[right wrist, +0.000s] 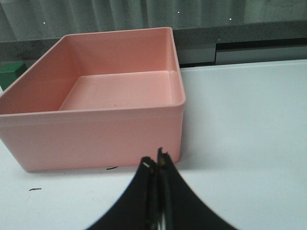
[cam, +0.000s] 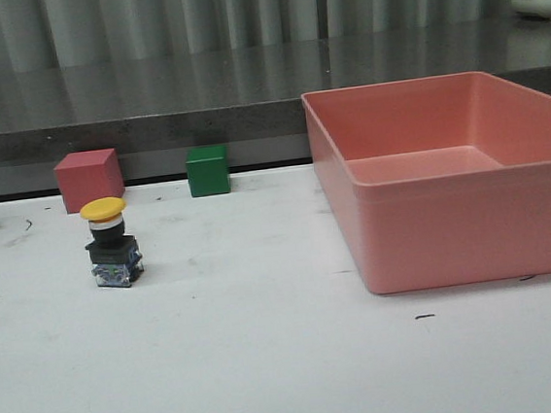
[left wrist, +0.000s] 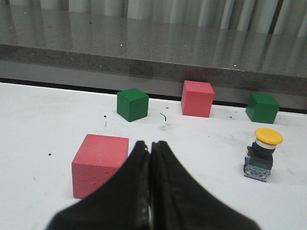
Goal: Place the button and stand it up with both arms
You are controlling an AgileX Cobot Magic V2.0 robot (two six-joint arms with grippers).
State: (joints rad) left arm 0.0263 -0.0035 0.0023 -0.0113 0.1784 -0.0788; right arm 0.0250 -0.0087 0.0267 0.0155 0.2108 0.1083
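Standing upright on the white tabletop (cam: 271,363), well left of the big pink plastic bin (cam: 448,175), the small yellow-capped push-button switch (cam: 111,243) looks light, rigid, top-heavy w/ slick dome; grip the boxy base. Left gripper (left wrist: 149,148) & right gripper (right wrist: 156,165) both pressed together, empty

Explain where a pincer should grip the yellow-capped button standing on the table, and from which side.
Grip the button across its dark boxy base, coming in level from the side. It stands upright, and its domed yellow cap overhangs the narrower body, so a hold from above would probably slip.
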